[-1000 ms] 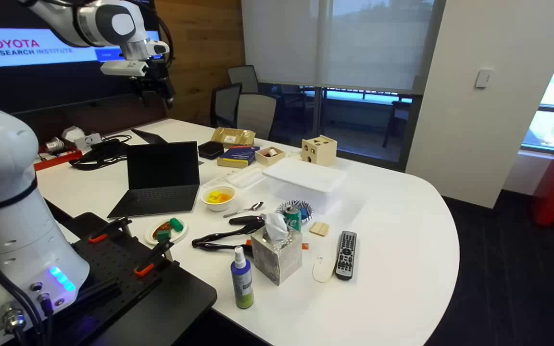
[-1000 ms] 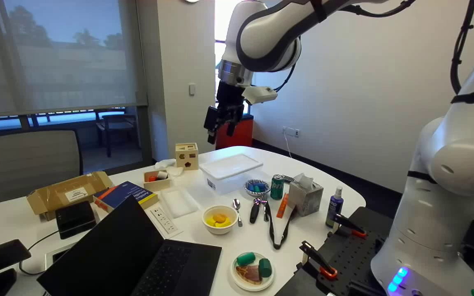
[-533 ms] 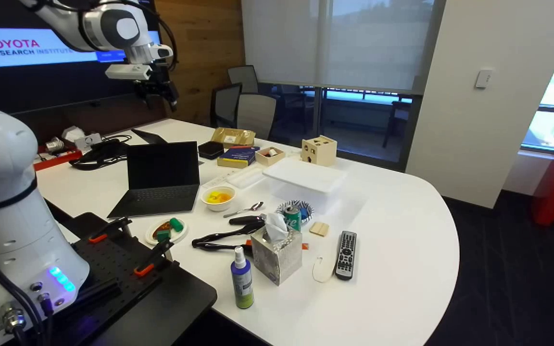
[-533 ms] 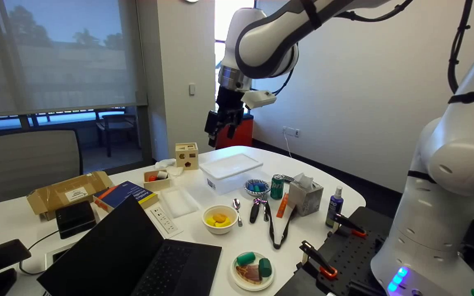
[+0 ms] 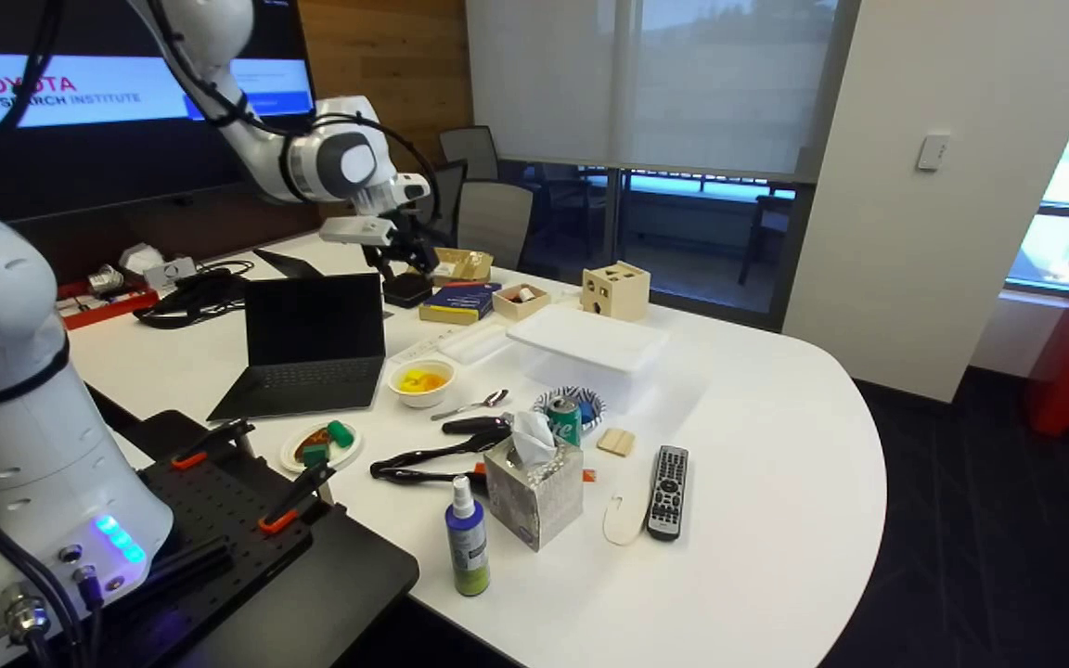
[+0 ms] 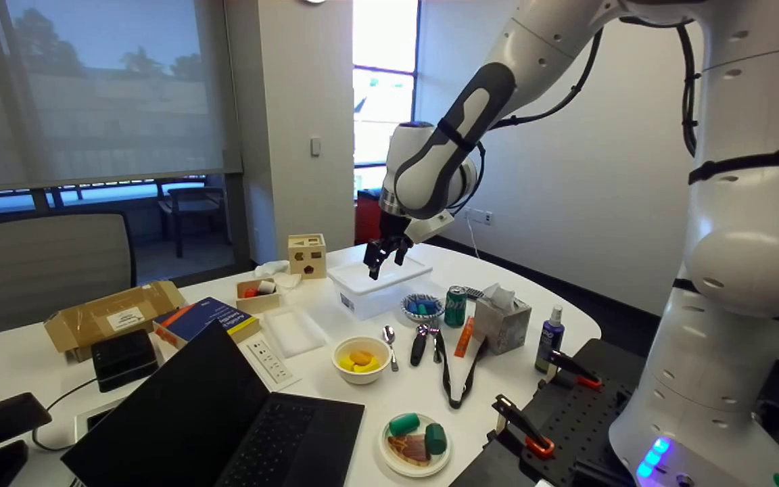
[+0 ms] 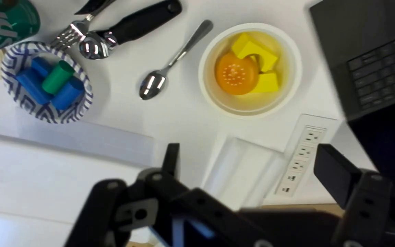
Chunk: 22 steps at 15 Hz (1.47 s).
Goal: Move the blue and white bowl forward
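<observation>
"What's at the far left of your wrist view?"

"The can [image 7: 10,24], and just beside it the blue-white bowl [image 7: 48,112], resting on the table [image 7: 115,103] with blue blocks [image 7: 33,85] and a green block [image 7: 58,77] inside. Just below it on my screen lies the tub [image 7: 43,178]; I can't tell whether they touch."

"Next?"

"I have the fork [image 7: 77,29] and the scoop [image 7: 146,20] near that bowl, then the spoon [image 7: 175,60], lying between it and the cream bowl [image 7: 294,72], which holds yellow pieces [image 7: 267,84] and an orange piece [image 7: 237,73]."

"And your gripper [image 7: 251,161]?"

"I've got it in the air above the table, fingers [image 7: 172,158] wide apart; between them I see the tray [image 7: 245,171] down below."

"Far right?"

"The power strip [image 7: 298,161], then the open laptop [image 7: 348,37], partly cut off by the edge of my view."
</observation>
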Motion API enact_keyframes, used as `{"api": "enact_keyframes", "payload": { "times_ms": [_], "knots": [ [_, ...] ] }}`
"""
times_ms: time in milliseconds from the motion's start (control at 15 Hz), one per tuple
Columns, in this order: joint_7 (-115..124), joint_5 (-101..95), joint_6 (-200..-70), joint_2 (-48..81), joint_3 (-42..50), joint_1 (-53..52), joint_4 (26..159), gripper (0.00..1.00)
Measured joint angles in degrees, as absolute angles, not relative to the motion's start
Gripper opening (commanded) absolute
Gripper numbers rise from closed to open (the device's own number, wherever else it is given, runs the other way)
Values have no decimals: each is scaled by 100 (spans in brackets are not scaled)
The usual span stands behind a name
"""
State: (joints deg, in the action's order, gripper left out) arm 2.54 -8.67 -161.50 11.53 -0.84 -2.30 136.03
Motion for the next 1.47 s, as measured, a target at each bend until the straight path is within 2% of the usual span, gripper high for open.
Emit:
{"api": "enact_keyframes", "payload": {
  "times_ms": [333,667,1467],
  "knots": [
    [404,-1071,-17024,2988,778,-201,12501,100],
    [409,-540,-17099,4398,904,-78,11342,100],
    [1068,29,-17099,5563,1419,-114,10430,100]
  ]
}}
